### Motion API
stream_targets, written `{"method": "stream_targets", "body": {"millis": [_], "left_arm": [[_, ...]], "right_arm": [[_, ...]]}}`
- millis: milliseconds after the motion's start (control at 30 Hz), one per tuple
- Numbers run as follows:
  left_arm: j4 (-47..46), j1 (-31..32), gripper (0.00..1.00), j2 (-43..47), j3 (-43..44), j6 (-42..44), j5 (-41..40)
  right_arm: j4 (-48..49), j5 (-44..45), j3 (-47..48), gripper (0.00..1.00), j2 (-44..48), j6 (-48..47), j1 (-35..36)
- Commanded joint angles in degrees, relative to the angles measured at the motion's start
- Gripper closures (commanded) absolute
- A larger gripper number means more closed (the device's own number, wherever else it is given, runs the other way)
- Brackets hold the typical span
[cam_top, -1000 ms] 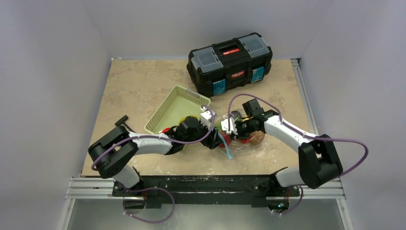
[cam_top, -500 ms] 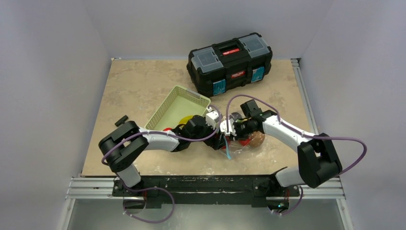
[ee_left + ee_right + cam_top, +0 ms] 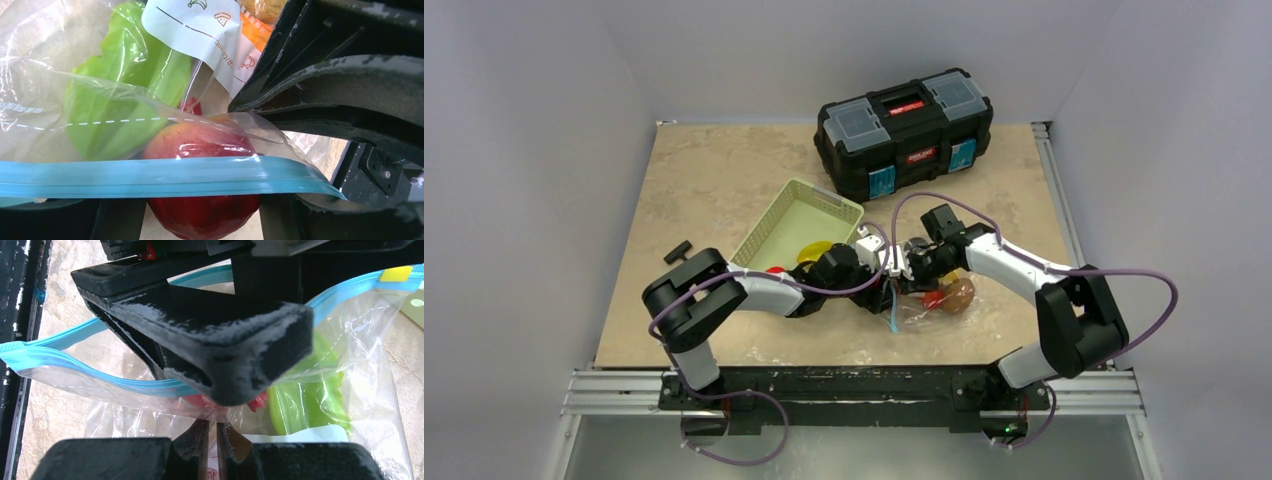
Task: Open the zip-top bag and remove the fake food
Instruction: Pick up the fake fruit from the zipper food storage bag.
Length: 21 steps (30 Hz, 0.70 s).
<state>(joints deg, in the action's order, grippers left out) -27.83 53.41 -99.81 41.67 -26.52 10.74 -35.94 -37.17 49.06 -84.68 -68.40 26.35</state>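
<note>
Currently the zip-top bag point(image 3: 929, 312) lies on the tabletop point(image 3: 704, 180), right of centre and toward the near edge, with both hands meeting at its left end. Note that the fake food point(image 3: 952, 294) is inside it: the left wrist view shows a red apple point(image 3: 200, 210) and a green leafy piece point(image 3: 125, 100) behind the clear film. The teal zip strip point(image 3: 150, 177) is parted. In the right wrist view one half arches over, and the other runs below, a finger point(image 3: 225, 355) of the left hand point(image 3: 876, 270), which reaches into the mouth. Treat the left hand as holding the apple: its jaws are closed on it, with the apple seen between them. The right hand point(image 3: 212, 432) is clenched on a fold of bag film, though the pinch sits at the frame's edge and is only partly visible. A pale green basket point(image 3: 796, 222) stands just left and farther away. A black toolbox point(image 3: 906, 128) sits at the far side. A yellow piece point(image 3: 812, 250) lies at the basket's near corner.
</note>
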Motion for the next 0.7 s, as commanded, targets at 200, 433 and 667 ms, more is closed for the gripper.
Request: {"method": "stream_targets", "body": {"millis": [200, 433, 667], "left_arm": [[0.5, 0.3, 1.00, 11.2, -2.9, -1.1, -0.2], [6.4, 0.3, 1.00, 18.7, -5.5, -1.1, -0.9], [13.7, 0.2, 1.00, 24.9, -6.2, 0.8, -2.4]], "right_arm": [[-0.7, -1.5, 1.3, 0.91, 2.6, 1.3, -0.6], [-0.5, -0.3, 0.4, 0.91, 4.1, 0.6, -1.0], [-0.6, -0.3, 0.2, 0.91, 4.7, 0.1, -1.2]]}}
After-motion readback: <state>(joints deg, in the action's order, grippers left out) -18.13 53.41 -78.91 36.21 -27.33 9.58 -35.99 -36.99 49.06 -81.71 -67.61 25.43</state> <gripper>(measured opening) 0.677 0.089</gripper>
